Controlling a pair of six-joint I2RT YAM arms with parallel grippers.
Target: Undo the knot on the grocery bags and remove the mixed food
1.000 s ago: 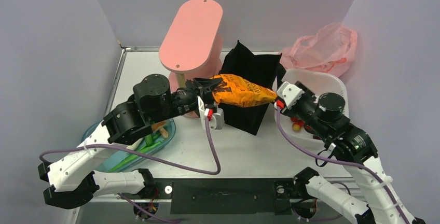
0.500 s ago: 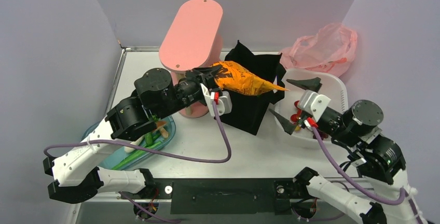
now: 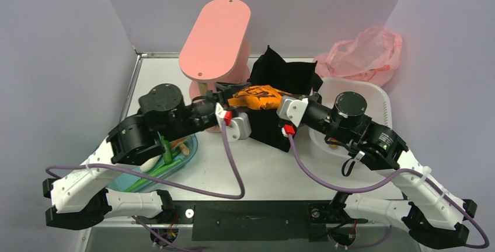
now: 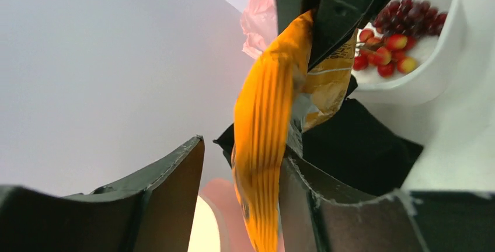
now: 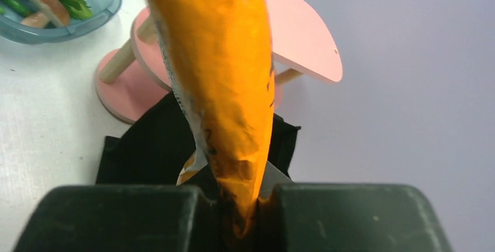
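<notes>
The orange snack packet (image 3: 257,96) hangs level over the black tote (image 3: 289,72), stretched between both grippers. My right gripper (image 3: 279,104) is shut on its right end, and the foil is pinched between the jaws (image 5: 239,192) in the right wrist view. My left gripper (image 3: 227,98) is at the packet's left end with its jaws open. There the packet (image 4: 265,129) rests against one finger, with a gap to the other. The pink plastic bag (image 3: 366,52) lies crumpled at the back right. Dark red grapes (image 4: 408,14) and small red and yellow fruits (image 4: 385,56) sit in the white basin (image 4: 435,71).
A pink stool-like stand (image 3: 215,33) rises just left of the tote, close behind the left wrist. A blue bowl (image 3: 190,147) with a cucumber and other vegetables sits under the left arm. The white basin (image 3: 382,97) lies under the right arm. Walls close in on three sides.
The right gripper swung back from the white basin with its jaws wide open, then shut on the packet's right end. The left jaws have come apart. The packet sits a little higher.
</notes>
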